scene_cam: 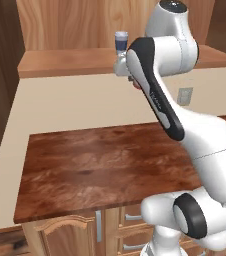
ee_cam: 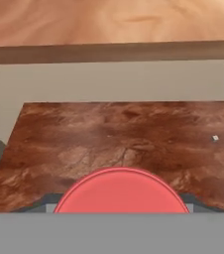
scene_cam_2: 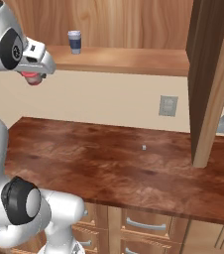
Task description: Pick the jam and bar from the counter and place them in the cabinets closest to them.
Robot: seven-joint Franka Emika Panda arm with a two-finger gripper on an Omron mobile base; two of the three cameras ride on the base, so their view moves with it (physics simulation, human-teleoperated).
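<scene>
Jam [ee_cam: 121,191], red pot clamped in tool [scene_cam_2: 33,78], raised above table [scene_cam_2: 109,158], short of cabinet shelf [scene_cam_2: 129,59] ahead; risk: clipping shelf edge or blue-grey cup [scene_cam_2: 75,41], dislodging pot.

arm [scene_cam: 205,145]: glossy white rounded shells | joints: dark grey bands | forearm: black strip with faint lettering
</scene>
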